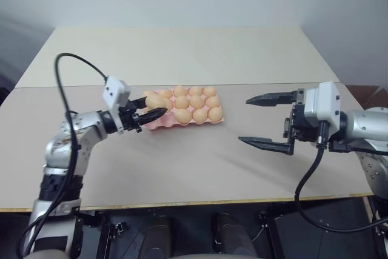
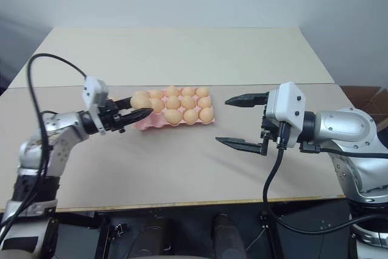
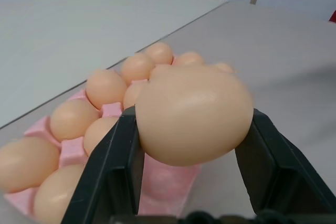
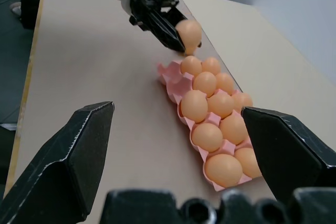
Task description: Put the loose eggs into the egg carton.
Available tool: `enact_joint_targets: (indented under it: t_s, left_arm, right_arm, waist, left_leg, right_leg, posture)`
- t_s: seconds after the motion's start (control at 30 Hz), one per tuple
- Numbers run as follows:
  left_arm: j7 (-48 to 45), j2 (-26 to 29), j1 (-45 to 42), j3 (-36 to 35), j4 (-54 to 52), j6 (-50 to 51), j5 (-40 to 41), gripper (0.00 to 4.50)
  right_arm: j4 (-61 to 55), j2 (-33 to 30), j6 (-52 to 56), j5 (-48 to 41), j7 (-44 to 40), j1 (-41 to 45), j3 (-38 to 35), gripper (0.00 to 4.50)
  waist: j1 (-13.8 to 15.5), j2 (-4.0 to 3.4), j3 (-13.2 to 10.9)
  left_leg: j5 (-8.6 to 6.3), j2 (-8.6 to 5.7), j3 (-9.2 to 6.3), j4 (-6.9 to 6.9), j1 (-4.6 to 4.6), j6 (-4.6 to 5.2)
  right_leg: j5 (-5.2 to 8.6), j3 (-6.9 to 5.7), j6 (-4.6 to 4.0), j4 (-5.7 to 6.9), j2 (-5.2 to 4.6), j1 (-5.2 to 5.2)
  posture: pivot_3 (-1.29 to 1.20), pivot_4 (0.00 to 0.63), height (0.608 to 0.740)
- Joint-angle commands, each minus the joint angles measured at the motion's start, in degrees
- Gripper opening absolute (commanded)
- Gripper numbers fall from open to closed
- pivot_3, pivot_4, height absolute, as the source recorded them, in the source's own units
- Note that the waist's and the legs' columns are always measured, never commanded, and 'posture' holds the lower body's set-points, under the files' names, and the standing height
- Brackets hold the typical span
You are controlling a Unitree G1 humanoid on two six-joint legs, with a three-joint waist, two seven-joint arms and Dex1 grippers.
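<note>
A pale tan-orange egg (image 1: pixel 155 100) hangs just above the left end of the pink egg carton (image 1: pixel 203 122). My left gripper (image 1: pixel 156 107) is shut on it, one black finger (image 3: pixel 113 156) on each side. Several like eggs (image 4: pixel 195 105) fill the carton's cups, while the cups at its left end (image 4: pixel 169 77) under the held egg look empty. To the right of the carton my right gripper (image 1: pixel 245 120) hovers above the table, open and pointing at the carton, with nothing between its fingers (image 4: pixel 68 156).
The carton lies on a beige table (image 1: pixel 182 162), just in front of a seam (image 1: pixel 254 84) joining it to a second tabletop behind. The front edge (image 1: pixel 182 203) runs close to me. A black cable (image 1: pixel 73 59) loops over my left arm.
</note>
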State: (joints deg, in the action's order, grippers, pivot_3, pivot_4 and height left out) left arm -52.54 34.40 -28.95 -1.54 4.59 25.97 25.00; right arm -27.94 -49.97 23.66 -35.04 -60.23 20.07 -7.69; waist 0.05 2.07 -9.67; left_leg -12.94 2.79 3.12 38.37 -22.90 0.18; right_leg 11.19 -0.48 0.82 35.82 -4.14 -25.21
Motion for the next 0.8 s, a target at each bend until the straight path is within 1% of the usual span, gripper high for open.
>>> enact_joint_targets:
  t_s: [0.03,0.13,0.2,0.23,0.37,0.47,0.6,0.7,0.8]
  left_arm:
    - [-0.97,0.47,-1.51,1.72,3.28,-2.66,-3.38,2.32]
    - [-1.11,0.09,-2.14,2.67,5.75,-3.62,-5.18,2.32]
    - [-0.80,-0.30,-3.02,3.17,7.46,-4.09,-6.50,2.92]
    - [-0.48,-0.73,-3.39,3.02,8.04,-4.45,-6.80,3.12]
    - [0.22,-1.94,-4.51,1.76,8.86,-5.55,-7.09,4.39]
    - [-0.20,-1.53,-4.21,0.34,7.72,-5.93,-6.16,4.45]
    - [-0.29,0.94,-2.46,-4.26,3.89,-4.75,-3.66,4.45]
    - [-2.26,4.57,0.24,-8.35,-0.19,-3.84,-0.85,4.45]
    - [-4.70,9.62,4.34,-14.53,-4.53,-1.58,3.30,4.45]
  right_arm:
    - [-2.60,-0.43,0.16,-1.17,1.24,0.11,-2.39,4.50]
    - [-3.35,-0.39,0.40,-1.31,1.99,-0.40,-2.55,4.50]
    - [-3.70,-0.31,0.47,-1.43,2.38,-0.54,-2.55,4.50]
    - [-3.77,-0.25,0.46,-1.46,2.53,-0.55,-2.54,4.50]
    - [-3.61,0.03,0.35,-1.29,3.16,-0.15,-2.34,4.50]
    - [-3.39,0.14,0.28,-1.45,3.44,0.13,-2.15,4.50]
    - [-3.12,0.19,0.04,-1.50,3.29,0.28,-1.99,4.50]
    - [-3.08,0.28,0.08,-1.89,3.11,0.31,-2.14,4.50]
    - [-2.76,0.07,0.07,-2.40,2.57,0.15,-2.54,4.50]
  waist:
    - [-0.16,0.00,0.00]
    - [-0.11,0.00,0.00]
    - [0.04,0.00,0.00]
    - [0.12,0.00,0.00]
    - [0.49,0.00,0.00]
    - [0.53,0.00,0.00]
    - [0.27,0.00,0.00]
    - [-0.02,0.00,0.00]
    - [-0.33,0.00,0.00]
  left_leg:
    - [0.00,0.02,-0.01,0.00,0.01,0.00]
    - [0.00,0.03,-0.05,0.00,0.01,0.00]
    - [0.00,0.03,-0.05,0.02,0.01,0.00]
    - [0.00,0.02,-0.05,0.03,0.00,0.00]
    - [0.00,0.00,-0.05,0.06,-0.05,0.00]
    - [0.00,-0.01,-0.05,0.06,-0.06,0.00]
    - [0.00,0.01,-0.06,0.06,-0.05,0.00]
    - [0.00,0.03,-0.06,0.05,-0.03,0.00]
    - [0.00,0.04,-0.05,0.04,-0.03,0.00]
  right_leg:
    - [0.00,0.00,0.00,0.02,0.02,0.00]
    - [0.00,-0.03,0.00,0.04,0.04,0.00]
    - [0.00,-0.03,0.00,0.04,0.01,0.00]
    - [0.00,-0.04,0.00,0.04,0.00,0.00]
    - [0.00,-0.05,0.01,0.02,-0.03,0.00]
    - [0.00,-0.05,0.01,0.00,-0.05,0.00]
    - [0.00,-0.05,0.01,0.02,-0.03,-0.02]
    - [0.00,-0.05,0.00,0.04,-0.02,-0.02]
    - [0.00,-0.04,0.01,0.03,-0.04,-0.03]
  posture:
    - [0.00,0.150,0.740]
    - [0.00,0.150,0.740]
    - [0.00,0.150,0.740]
    - [0.00,0.150,0.740]
    - [0.00,0.150,0.740]
    - [0.00,0.150,0.740]
    - [0.00,0.150,0.740]
    - [0.00,0.150,0.740]
    - [0.00,0.150,0.740]
